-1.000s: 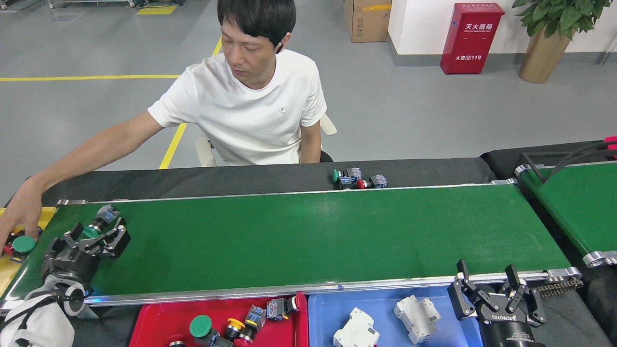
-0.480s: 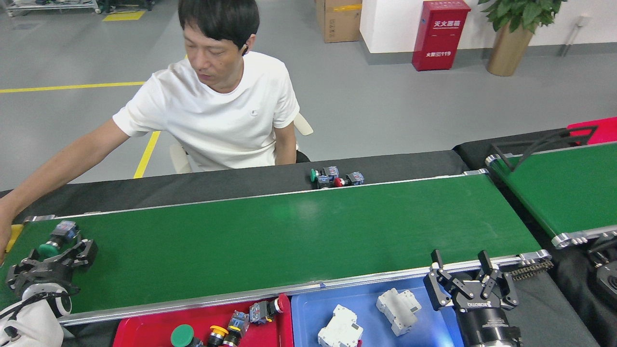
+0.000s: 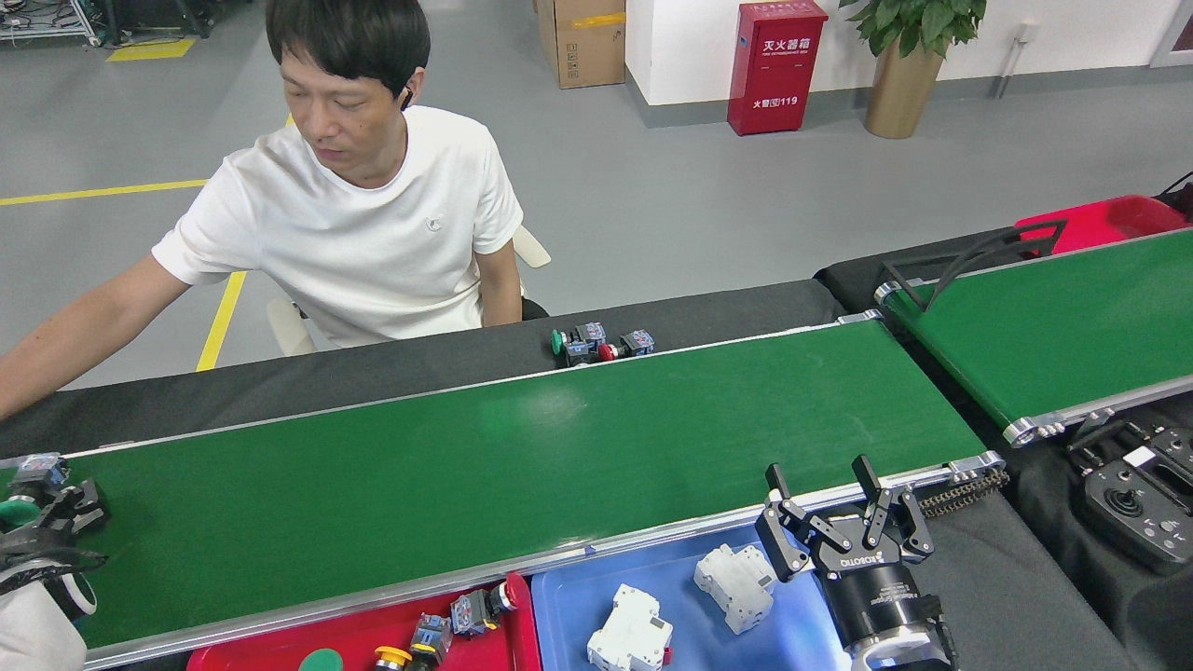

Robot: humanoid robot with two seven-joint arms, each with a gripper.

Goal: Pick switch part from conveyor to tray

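Observation:
The conveyor (image 3: 522,466) is a wide green belt running across the head view. A switch part (image 3: 26,477) with a green cap and a grey-blue body lies on the belt at its far left end. My left gripper (image 3: 47,522) is right at that part, cut off by the left edge of the view. One dark finger (image 3: 79,503) shows beside the part, and I cannot make out whether the fingers hold it. My right gripper (image 3: 818,477) stands open and empty at the belt's near rail. It hangs over the right end of the blue tray (image 3: 559,596). The red tray (image 3: 280,652) holds several switch parts.
A seated person (image 3: 354,242) is behind the belt, one arm stretched to the left. Three switch parts (image 3: 601,343) lie on the black cloth at the far rail. White breakers (image 3: 736,585) lie in the blue tray. A second green belt (image 3: 1053,317) and a controller (image 3: 1132,499) are at the right.
The whole view has swung right, so everything has slid left. The left gripper and the green-capped switch part now sit at the left edge. The person's hand has left the view.

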